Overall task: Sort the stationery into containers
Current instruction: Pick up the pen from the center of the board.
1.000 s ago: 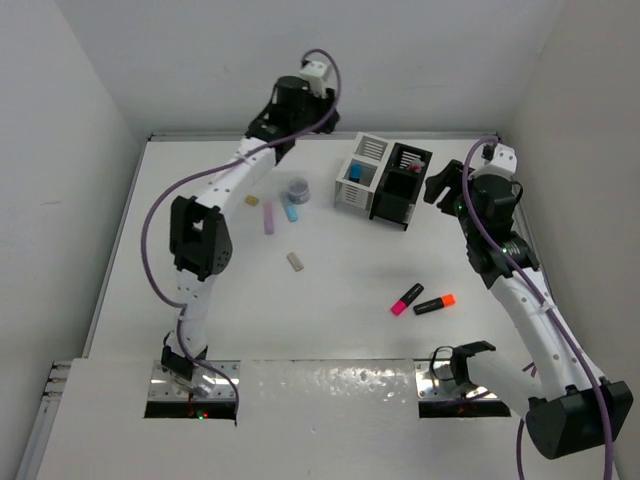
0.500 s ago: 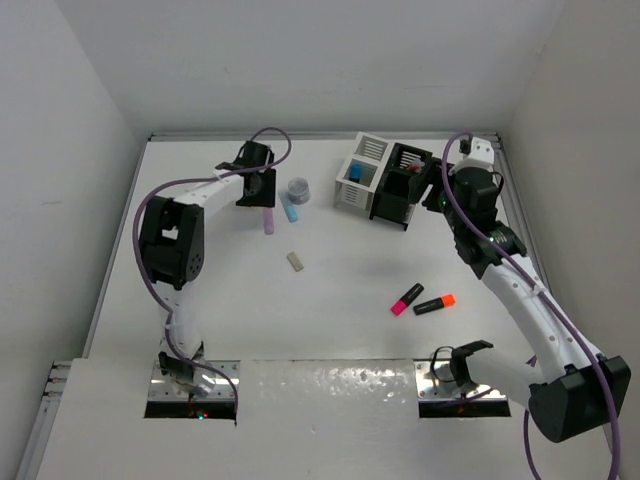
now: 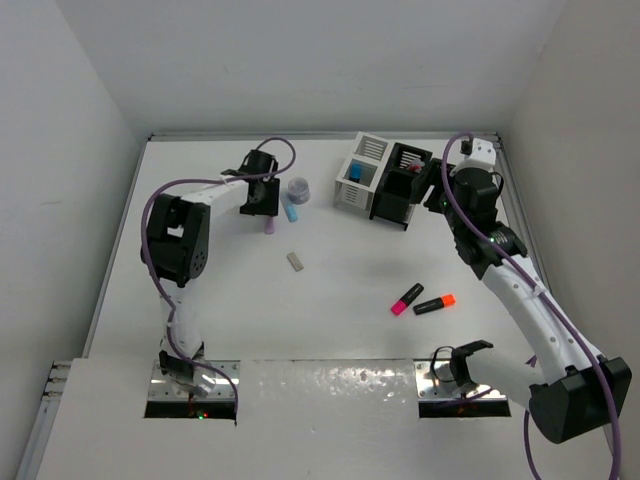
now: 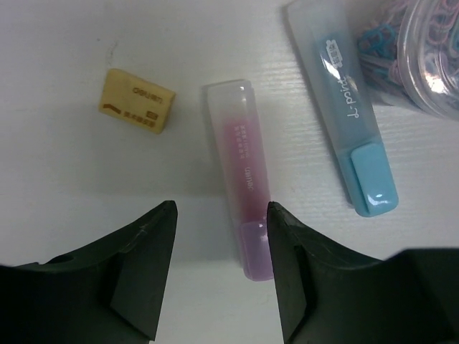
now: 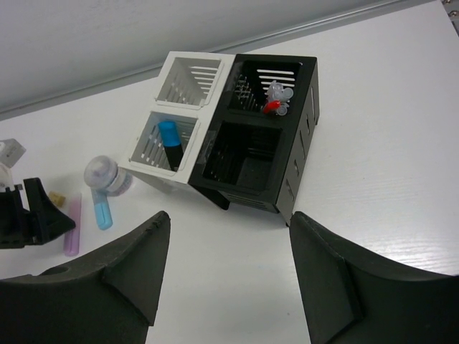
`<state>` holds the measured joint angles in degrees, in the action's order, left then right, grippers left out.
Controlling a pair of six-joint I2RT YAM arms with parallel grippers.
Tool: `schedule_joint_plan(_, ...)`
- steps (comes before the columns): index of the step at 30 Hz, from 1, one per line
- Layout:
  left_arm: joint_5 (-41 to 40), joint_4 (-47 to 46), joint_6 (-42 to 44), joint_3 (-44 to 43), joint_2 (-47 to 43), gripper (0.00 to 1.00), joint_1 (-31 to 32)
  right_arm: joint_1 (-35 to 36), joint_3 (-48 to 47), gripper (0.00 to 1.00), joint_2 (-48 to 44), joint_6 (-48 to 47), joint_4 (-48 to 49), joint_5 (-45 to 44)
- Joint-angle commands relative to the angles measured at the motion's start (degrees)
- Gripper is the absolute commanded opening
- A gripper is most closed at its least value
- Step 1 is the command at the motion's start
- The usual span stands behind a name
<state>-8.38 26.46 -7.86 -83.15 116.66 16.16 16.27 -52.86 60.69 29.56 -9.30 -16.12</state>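
Note:
My left gripper (image 4: 221, 266) is open low over the table, its jaws straddling the purple-capped end of a pastel pink stick (image 4: 240, 208). The stick lies flat, close to the right finger, not clamped. Beside it lie a pastel blue stick (image 4: 351, 136), a beige eraser (image 4: 136, 100) and a round clear jar of clips (image 4: 434, 50). My right gripper (image 5: 229, 279) is open and empty, hovering just right of the joined containers, white (image 5: 188, 68) and black (image 5: 305, 129). A blue-capped marker (image 5: 168, 140) stands in the white one. Something red (image 5: 272, 106) sits in the black one.
A second beige eraser (image 3: 296, 261) lies mid-table. A pink-ended highlighter (image 3: 407, 298) and an orange-ended one (image 3: 435, 304) lie right of centre. The left gripper (image 3: 262, 205) is left of the jar (image 3: 298, 188); white walls enclose the table.
The left arm has come down from high at the back to the table, ending over the pink stick. The right gripper moved in toward the black bin, then held still.

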Motion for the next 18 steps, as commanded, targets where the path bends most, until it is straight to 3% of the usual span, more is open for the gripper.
schedule_joint_plan(1, 0.9, -2.8, -0.8, -0.7, 2.0, 0.51, 1.5, 0.3, -1.9, 0.67, -1.1, -1.0, 1.0, -1.0)
schedule_joint_plan(6, -0.1, -2.3, -1.9, -2.4, 5.2, 0.44, 1.9, 0.3, -1.9, 0.67, -1.6, -1.4, 0.3, -1.5)
schedule_joint_plan(11, -0.1, -1.7, -3.9, -1.8, 4.0, 0.01, 1.0, 0.3, -1.3, 0.67, -3.0, -1.7, 0.4, -2.9)
schedule_joint_plan(18, -2.7, -1.8, -2.1, -8.0, -4.2, 0.0, -0.7, 0.3, -1.3, 0.67, -3.1, -2.1, 0.9, -3.4)
